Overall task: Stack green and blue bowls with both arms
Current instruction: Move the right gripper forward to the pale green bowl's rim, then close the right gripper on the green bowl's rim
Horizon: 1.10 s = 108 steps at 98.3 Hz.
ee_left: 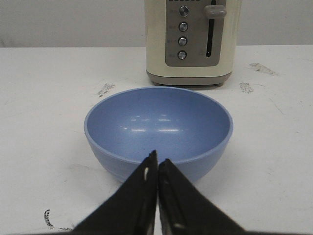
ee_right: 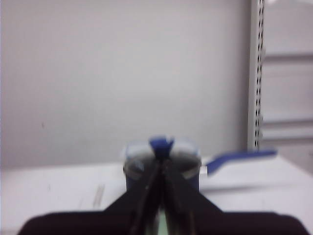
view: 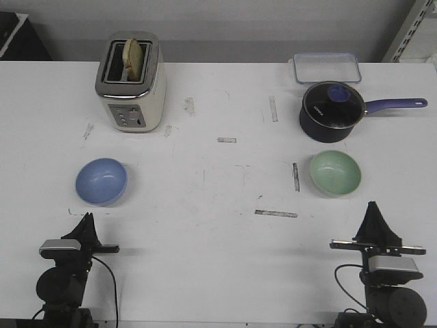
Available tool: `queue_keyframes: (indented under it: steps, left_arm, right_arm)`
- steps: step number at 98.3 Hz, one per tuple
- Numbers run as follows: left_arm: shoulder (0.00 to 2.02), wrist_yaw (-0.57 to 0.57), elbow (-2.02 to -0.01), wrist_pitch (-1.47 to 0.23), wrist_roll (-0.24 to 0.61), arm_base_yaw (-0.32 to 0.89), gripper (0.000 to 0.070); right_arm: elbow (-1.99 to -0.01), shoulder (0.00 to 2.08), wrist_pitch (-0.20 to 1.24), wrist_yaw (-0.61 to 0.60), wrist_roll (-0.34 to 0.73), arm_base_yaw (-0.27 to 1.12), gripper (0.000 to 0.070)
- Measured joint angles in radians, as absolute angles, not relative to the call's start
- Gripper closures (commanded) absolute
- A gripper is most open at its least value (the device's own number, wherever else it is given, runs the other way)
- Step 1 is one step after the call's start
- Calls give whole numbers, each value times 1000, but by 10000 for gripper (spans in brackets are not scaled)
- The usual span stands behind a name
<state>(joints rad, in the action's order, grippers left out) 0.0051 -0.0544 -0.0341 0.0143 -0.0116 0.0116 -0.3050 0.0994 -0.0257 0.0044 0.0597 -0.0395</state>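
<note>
Stacking not begun: bowls well apart.
Blue bowl [view: 101, 181] sits left on the tabletop [view: 218, 253], green bowl [view: 335, 173] right; left claw [view: 86, 220] and right claw [view: 376, 208] both closed, empty.

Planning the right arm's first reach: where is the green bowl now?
In the front view, the green bowl sits on the table's right side, just nearer the robot than the saucepan, ahead of the right tool.
</note>
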Motion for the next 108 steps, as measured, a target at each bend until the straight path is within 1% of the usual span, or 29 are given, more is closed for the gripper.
queue_keyframes:
  steps: [10,29,32,35,38,41,46,49,51,53,72,77,85,100,108]
  left_arm:
    - [5,-54,-34,14,-12,12,699]
    - [5,-54,-34,14,-12,12,699]
    - [5,-54,-34,14,-12,12,699]
    - [5,-54,-34,14,-12,12,699]
    - [5,-54,-34,14,-12,12,699]
    - [5,-54,-34,14,-12,12,699]
    - [5,-54,-34,14,-12,12,699]
    - [5,-54,-34,14,-12,12,699]
    - [5,-54,-34,14,-12,12,699]
    - [5,-54,-34,14,-12,12,699]
    - [5,-54,-34,14,-12,12,699]
    - [5,-54,-34,14,-12,12,699]
    - [5,-54,-34,14,-12,12,699]
    - [5,-54,-34,14,-12,12,699]
    - [5,-54,-34,14,-12,12,699]
  right_arm:
    - [-463,231,73,4,60,-39,700]
    - [-759,546,294,4,57,-39,700]
    - [-801,594,327,4,57,-39,687]
    - [-841,643,359,4,57,-39,659]
    - [-878,692,391,2,56,-39,608]
    - [-914,741,423,0,56,-40,540]
    - [-965,820,470,-1,52,-40,402]
    - [-991,866,496,-1,48,-40,339]
    - [-1005,899,510,-1,46,-40,313]
    - [-1018,928,523,-1,40,-41,302]
    - [-1041,1131,564,-7,-43,-86,295]
    - [-1041,1171,563,-14,-56,-112,282]
    - [-1041,1230,563,-53,-65,-162,280]
    - [-1041,1329,561,-164,-76,-244,280]
    - [-1041,1376,554,-189,-80,-268,280]
